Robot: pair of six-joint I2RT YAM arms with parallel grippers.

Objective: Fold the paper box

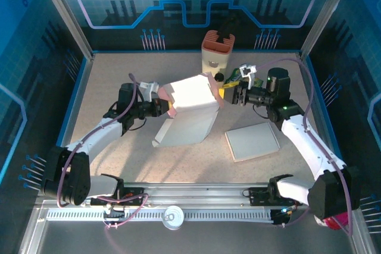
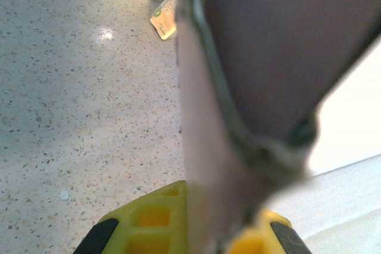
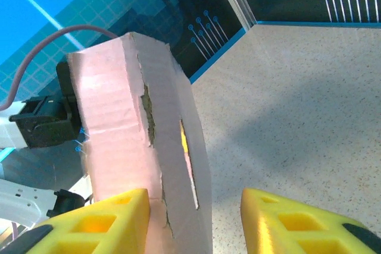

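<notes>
- A half-formed white corrugated paper box stands tilted at the middle of the speckled grey tabletop, held between the two arms.
- The left gripper is pressed together on the box's left flap, with the thin panel pinched between its yellow fingers in the left wrist view.
- The right gripper stands spread around the box's right edge. In the right wrist view the wall touches one yellow finger, and a clear gap separates it from the other.
- The step in hand appears to be closing on that right wall so it can be folded up against the anchored left side.
- Doing it well likely means seating the edge deeper between the fingers before closing. The grip should sit clear of the slot, and the wall should turn along its crease rather than across it.
- The left pinch should hold firm as the counter-hold; if it gives, the whole box is likely to swing rather than fold.
- The card is light fluted board with a pinkish cast in the wrist cameras.
- Its cut edge is ragged and torn near a narrow slot, so hard squeezing there could rip it.
- The panels look flat and stiff, and likely bend readily only at the folds.
- A flat white square panel lies apart on the table to the box's right, near the right arm.
- The tabletop looks hard, smooth and faintly glossy, likely offering little grip to a sliding box.
</notes>
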